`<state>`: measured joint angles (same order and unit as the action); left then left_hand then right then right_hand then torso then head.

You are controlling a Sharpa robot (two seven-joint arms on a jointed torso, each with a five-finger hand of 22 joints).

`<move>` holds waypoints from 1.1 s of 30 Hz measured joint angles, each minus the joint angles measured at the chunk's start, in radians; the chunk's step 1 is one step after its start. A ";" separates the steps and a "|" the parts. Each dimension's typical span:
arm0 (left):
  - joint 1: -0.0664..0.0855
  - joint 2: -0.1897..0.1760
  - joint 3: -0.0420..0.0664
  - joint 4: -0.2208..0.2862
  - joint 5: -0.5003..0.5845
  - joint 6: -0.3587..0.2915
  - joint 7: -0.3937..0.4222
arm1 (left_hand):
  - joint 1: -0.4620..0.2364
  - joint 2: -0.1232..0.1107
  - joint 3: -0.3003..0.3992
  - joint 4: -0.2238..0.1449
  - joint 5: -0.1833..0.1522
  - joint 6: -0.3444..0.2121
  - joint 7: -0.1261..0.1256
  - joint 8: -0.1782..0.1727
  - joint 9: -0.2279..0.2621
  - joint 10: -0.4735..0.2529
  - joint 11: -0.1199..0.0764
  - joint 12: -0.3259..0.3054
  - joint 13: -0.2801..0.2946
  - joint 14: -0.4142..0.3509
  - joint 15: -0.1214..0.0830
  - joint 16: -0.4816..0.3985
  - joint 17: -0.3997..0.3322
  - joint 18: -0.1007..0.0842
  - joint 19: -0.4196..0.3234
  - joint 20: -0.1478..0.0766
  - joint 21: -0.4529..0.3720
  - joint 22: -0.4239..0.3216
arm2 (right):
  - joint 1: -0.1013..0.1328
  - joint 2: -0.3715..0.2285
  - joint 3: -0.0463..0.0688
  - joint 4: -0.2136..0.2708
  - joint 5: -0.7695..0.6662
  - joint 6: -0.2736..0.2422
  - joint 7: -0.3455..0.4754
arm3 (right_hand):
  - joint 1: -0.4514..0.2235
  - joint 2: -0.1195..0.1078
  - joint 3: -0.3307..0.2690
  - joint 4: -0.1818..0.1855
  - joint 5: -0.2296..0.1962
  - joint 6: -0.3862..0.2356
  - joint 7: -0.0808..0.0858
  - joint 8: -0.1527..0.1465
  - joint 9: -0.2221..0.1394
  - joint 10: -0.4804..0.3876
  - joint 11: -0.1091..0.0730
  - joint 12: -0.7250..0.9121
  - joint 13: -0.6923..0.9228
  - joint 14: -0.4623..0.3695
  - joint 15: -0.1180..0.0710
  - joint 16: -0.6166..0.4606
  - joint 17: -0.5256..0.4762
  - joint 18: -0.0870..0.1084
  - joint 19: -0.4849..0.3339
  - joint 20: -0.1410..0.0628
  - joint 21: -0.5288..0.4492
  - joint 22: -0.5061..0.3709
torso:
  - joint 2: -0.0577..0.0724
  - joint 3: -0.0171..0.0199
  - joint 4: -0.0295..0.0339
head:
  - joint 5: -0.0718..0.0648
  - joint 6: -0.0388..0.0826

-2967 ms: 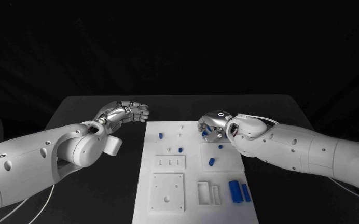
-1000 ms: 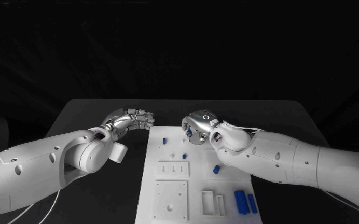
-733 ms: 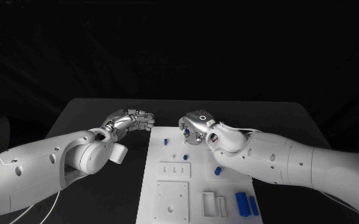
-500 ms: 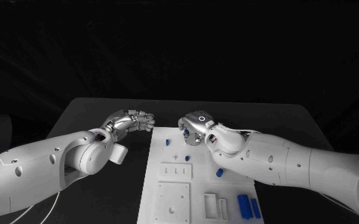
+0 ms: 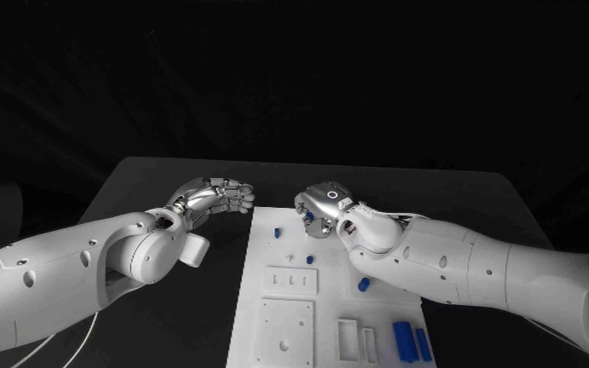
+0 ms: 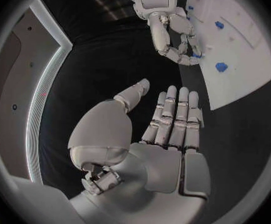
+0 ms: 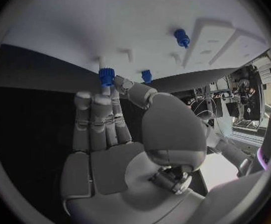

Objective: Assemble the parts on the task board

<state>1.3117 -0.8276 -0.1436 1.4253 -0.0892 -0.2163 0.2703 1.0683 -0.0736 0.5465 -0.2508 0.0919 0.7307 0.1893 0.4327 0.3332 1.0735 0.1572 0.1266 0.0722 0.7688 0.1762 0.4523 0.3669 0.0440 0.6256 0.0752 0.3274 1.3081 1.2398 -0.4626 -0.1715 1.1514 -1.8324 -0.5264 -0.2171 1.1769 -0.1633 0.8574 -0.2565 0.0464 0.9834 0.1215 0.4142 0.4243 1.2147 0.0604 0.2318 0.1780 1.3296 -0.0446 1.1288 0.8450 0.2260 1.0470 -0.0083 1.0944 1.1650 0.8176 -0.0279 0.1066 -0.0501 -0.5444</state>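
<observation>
Your right hand (image 5: 322, 209) sits over the board's (image 5: 277, 300) far end at about 12 o'clock, its fingers (image 7: 108, 102) pinching a small blue part (image 7: 105, 76). Your left hand (image 5: 211, 197) hovers over the table (image 5: 147, 182) just off the board's 10 o'clock corner, fingers curled in on nothing. More blue parts (image 5: 410, 338) lie at the board's 5 o'clock corner.

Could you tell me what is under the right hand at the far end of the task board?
The right hand pinches a small blue part over the task board. A white peg on the board shows beneath.
</observation>
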 measured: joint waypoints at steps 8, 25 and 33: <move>0.001 0.000 0.000 0.000 0.000 0.001 -0.001 | 0.000 0.000 0.000 0.000 0.000 0.000 0.000 0.000 0.000 0.000 0.000 0.000 0.000 0.000 0.000 0.000 0.000 0.000 0.000 0.000 0.000 0.000 | 0.000 0.000 0.000 -0.004 -0.004 0.012 -0.006 | 0.000 0.000 0.003 0.003 0.000 0.000 0.000 0.000 0.001 0.000 0.000 0.001 0.000 0.000 0.000 0.000 0.000 0.000 0.000 0.000 0.000 0.000 | 0.004 -0.0001 0.0012 | -0.001 -0.001; 0.001 0.000 0.000 0.001 0.000 0.002 -0.002 | 0.000 0.000 0.000 0.000 0.000 0.000 0.000 0.000 -0.001 0.004 0.004 0.000 0.000 0.000 0.000 -0.004 0.000 0.000 0.000 0.000 0.000 0.000 | 0.000 0.006 0.000 -0.021 0.006 0.019 -0.004 | -0.009 -0.043 0.013 0.014 0.000 -0.009 0.009 -0.014 -0.001 -0.018 0.015 -0.007 0.002 -0.004 0.004 0.000 -0.011 0.001 -0.006 -0.002 0.000 0.002 | 0.010 -0.0007 0.0012 | 0.000 0.002; 0.002 -0.002 0.000 -0.001 0.000 0.002 -0.003 | -0.003 -0.003 0.000 0.000 0.000 0.000 0.000 0.000 -0.001 0.004 0.004 0.000 -0.001 0.000 0.000 -0.004 0.000 0.000 0.000 0.000 0.000 0.000 | 0.000 -0.011 0.000 -0.007 0.076 -0.033 0.024 | -0.065 -0.134 -0.045 0.072 0.004 -0.089 0.041 -0.062 -0.018 -0.121 0.049 -0.066 -0.022 -0.014 0.038 0.001 -0.025 0.001 -0.010 -0.002 -0.015 0.003 | 0.012 -0.0013 -0.0005 | 0.002 0.006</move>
<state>1.3135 -0.8292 -0.1437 1.4248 -0.0888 -0.2144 0.2673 1.0653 -0.0765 0.5465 -0.2508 0.0919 0.7307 0.1893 0.4327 0.3325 1.0771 0.1608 0.1266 0.0715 0.7689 0.1762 0.4484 0.3666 0.0435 0.6256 0.0752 0.3276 1.3077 1.2398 -0.4741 -0.1717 1.1448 -1.7569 -0.5598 -0.1930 1.1123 -0.2972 0.8129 -0.1844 0.0506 0.8941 0.1626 0.3527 0.4059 1.0940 0.1094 0.1654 0.1557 1.3160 -0.0065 1.1301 0.8196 0.2267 1.0373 -0.0103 1.0792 1.1677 0.8297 -0.0292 0.1061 -0.0480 -0.5385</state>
